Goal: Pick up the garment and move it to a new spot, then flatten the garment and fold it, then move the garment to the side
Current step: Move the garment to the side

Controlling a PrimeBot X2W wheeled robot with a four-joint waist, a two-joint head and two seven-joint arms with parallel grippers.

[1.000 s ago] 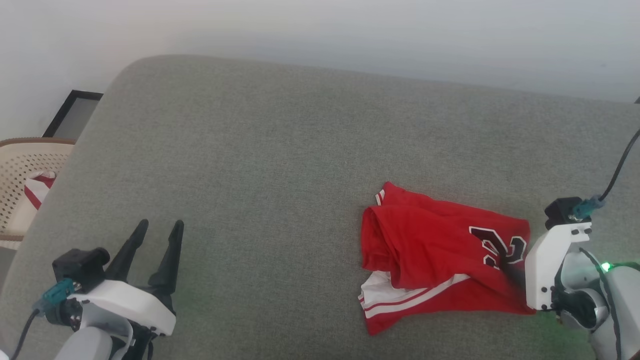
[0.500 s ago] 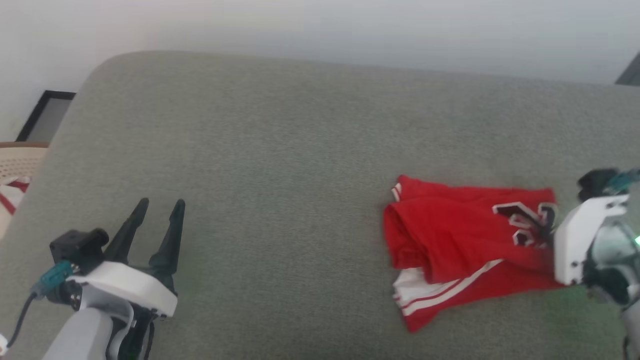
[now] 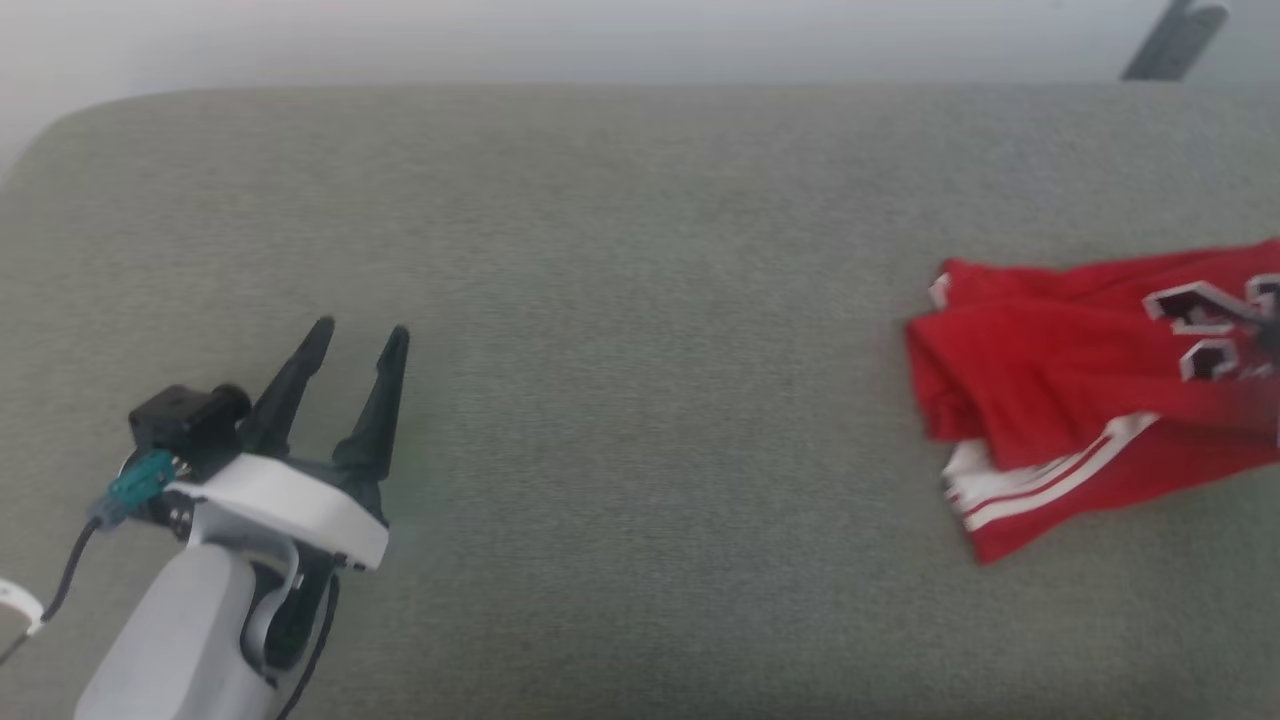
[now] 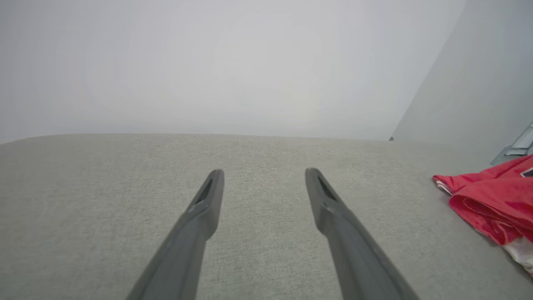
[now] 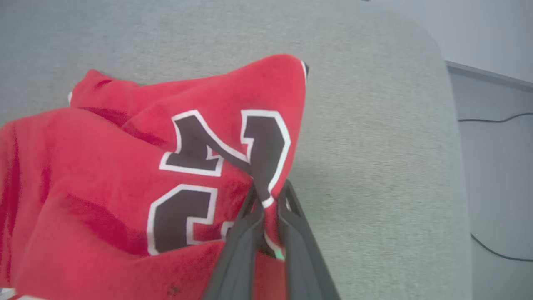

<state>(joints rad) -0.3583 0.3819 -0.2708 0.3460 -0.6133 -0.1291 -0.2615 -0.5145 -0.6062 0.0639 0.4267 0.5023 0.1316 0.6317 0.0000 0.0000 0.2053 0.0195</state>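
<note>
Since a second ago my right fingers [image 5: 235,250] had clenched on the garment [image 5: 104,166]; my left fingers [image 3: 380,410] hung released. I judged this the pickup step, which next called for lifting clear.

Jersey [image 3: 1080,400], 3 o'clock: soft matt red knit cloth, faintly fuzzy, with white striped trim. Lettering [image 5: 264,146]: flat, dark, white-edged.
Upholstered cushion [image 3: 640,250]: grey-green coarse-woven fabric, matt, finely flecked.
Left pincer [image 3: 358,335], 8 o'clock: smooth dark matt plastic fingers [image 4: 200,216]; white semi-gloss plastic shell [image 3: 290,505].
Right pincer [image 5: 270,196]: dark matt fingers likewise.
</note>
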